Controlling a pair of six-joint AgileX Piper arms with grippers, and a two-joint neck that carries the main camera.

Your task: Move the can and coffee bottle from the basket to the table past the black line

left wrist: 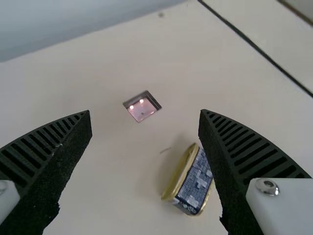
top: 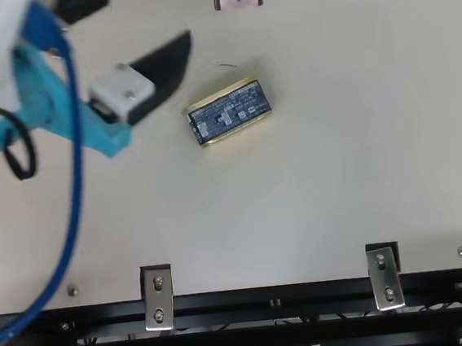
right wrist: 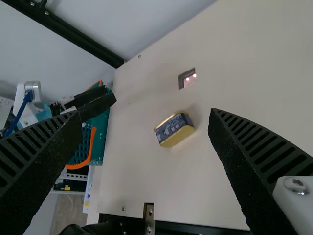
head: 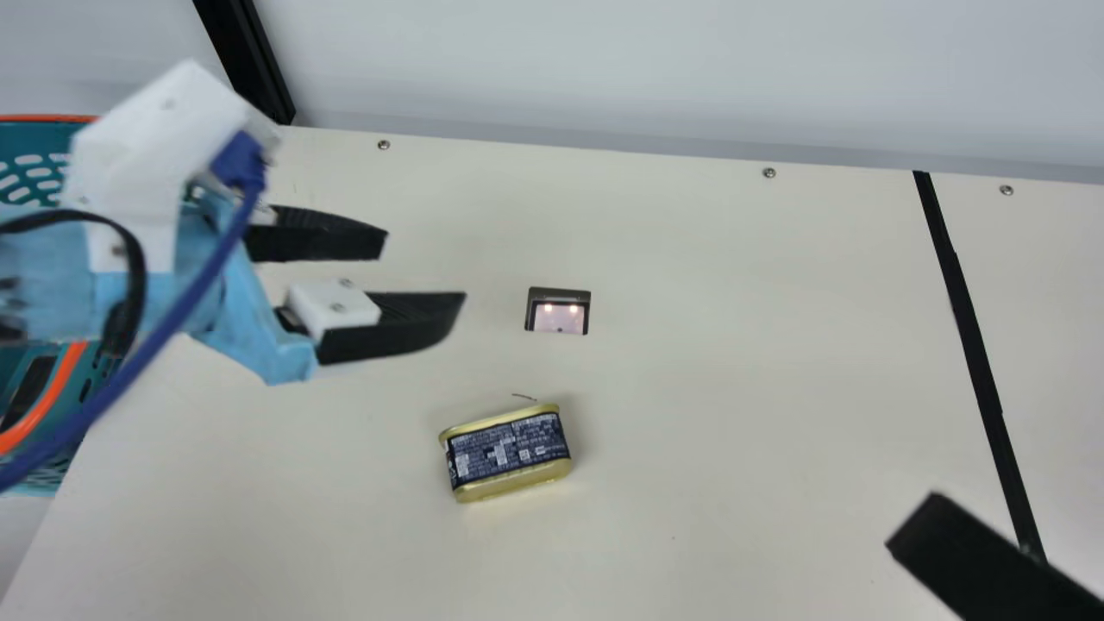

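Well, can (head: 507, 450) near left tool (head: 423, 269), but apart.

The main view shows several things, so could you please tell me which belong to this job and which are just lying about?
For the job:
- can, on the table
- basket
- black line

Just there:
- small dark-framed square with two bright spots
- thin dark strand near the can

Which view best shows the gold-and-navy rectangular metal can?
Main view: whole can, plus the black line beyond. Top view: whole, label visible; right wrist view: whole, farther off; left wrist view: partly behind a black finger.
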